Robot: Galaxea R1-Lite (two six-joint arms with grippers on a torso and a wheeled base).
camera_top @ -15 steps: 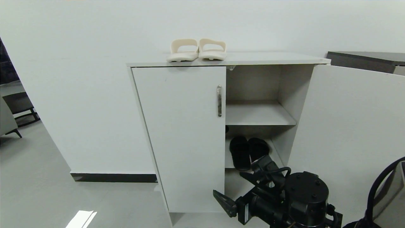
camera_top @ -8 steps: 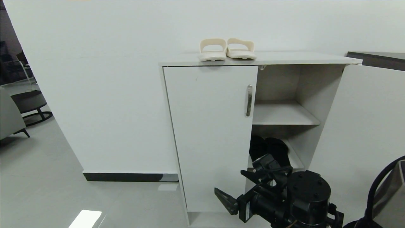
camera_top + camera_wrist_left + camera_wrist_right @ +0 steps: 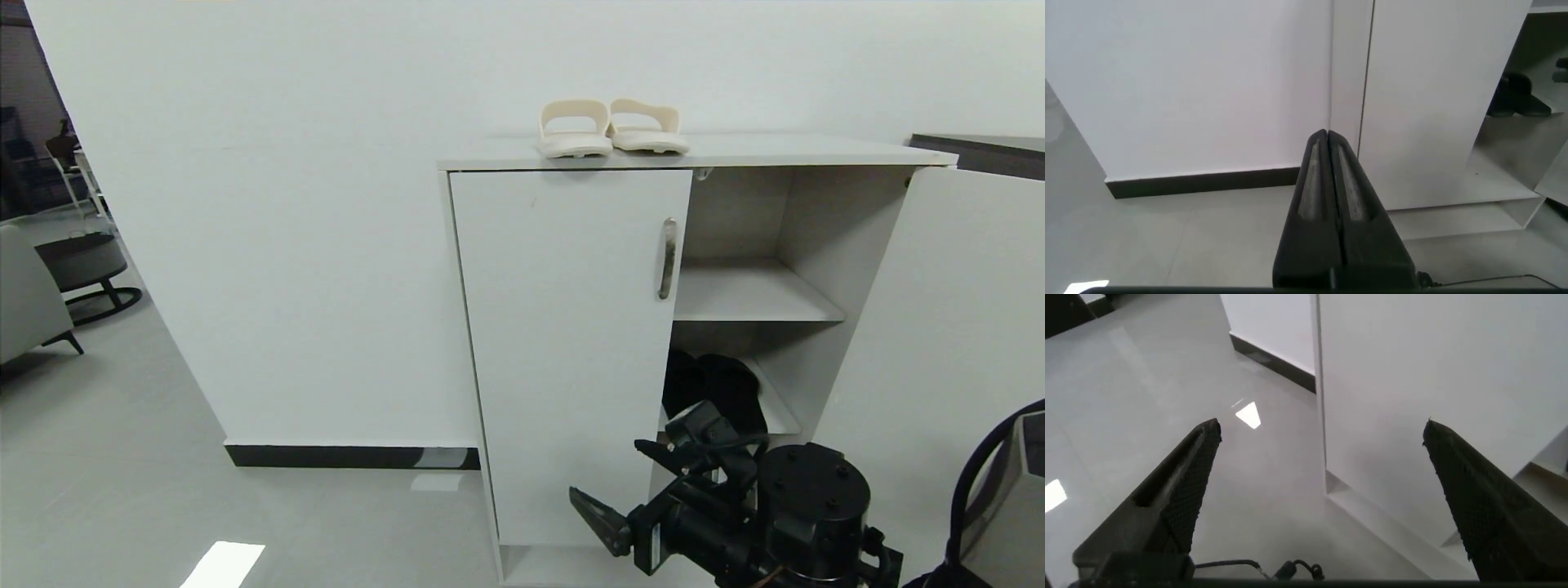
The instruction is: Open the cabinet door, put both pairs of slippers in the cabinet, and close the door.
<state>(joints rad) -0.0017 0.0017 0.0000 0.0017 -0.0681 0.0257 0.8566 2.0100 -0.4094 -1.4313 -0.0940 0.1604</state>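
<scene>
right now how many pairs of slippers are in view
2. The cream pair sits on the cabinet top, above the closed left door. The black pair lies on the lower shelf inside the open right side, partly hidden.

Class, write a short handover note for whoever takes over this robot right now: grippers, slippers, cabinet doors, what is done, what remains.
Left gripper: jaws shut, empty. Right gripper: jaws open, empty, low before the cabinet.
Right door open; left door closed.
Black slippers on the lower shelf: done.
Cream slippers on the cabinet top: to be put inside, then close the door.
</scene>
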